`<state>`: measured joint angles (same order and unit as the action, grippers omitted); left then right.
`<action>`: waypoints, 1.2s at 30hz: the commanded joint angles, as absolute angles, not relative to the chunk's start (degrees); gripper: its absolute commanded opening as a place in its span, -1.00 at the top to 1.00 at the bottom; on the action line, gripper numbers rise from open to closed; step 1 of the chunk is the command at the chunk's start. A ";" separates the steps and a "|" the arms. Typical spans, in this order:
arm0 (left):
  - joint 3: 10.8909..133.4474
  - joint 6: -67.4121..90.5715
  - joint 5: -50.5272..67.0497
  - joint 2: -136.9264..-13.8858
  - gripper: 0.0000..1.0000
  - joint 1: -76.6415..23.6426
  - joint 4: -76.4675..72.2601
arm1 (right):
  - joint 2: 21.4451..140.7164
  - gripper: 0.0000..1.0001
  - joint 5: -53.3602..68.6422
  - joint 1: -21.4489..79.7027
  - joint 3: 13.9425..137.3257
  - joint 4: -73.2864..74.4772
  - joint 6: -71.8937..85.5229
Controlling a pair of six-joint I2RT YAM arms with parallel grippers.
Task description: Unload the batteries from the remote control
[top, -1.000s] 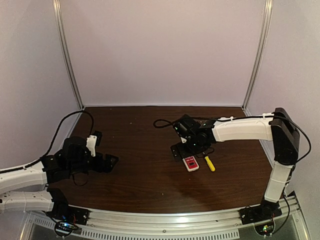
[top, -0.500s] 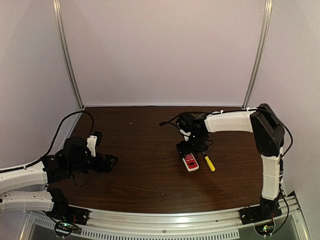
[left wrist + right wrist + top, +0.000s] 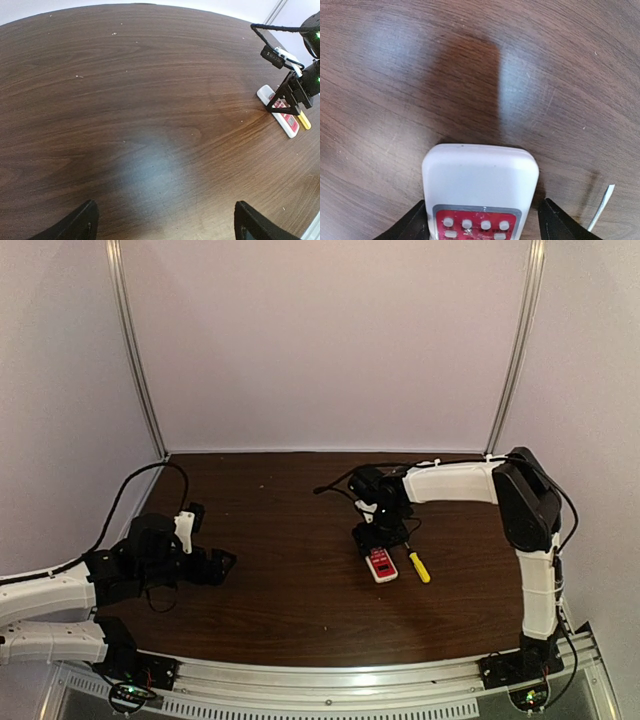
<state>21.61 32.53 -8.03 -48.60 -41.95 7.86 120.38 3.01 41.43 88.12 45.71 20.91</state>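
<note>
Down on the dark wood table, right of centre: hovering low with the right gripper, jaws spread apart, straddling the plain white end of the remote control. Touching it or just clear, cannot tell. Well apart on the left, hanging above the wood with the left gripper, fingers wide apart, gripping nothing. Lying flat there, red buttons up, yellow-handled screwdriver just beside on the right.

Dark wood-grain worktop, plain pale walls all round, metal corner posts, soft glare on the wood
</note>
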 commanded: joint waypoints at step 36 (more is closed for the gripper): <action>18.66 32.43 7.32 -50.25 -0.95 -42.16 -12.16 | 89.16 0.16 15.98 48.37 61.78 -2.78 32.17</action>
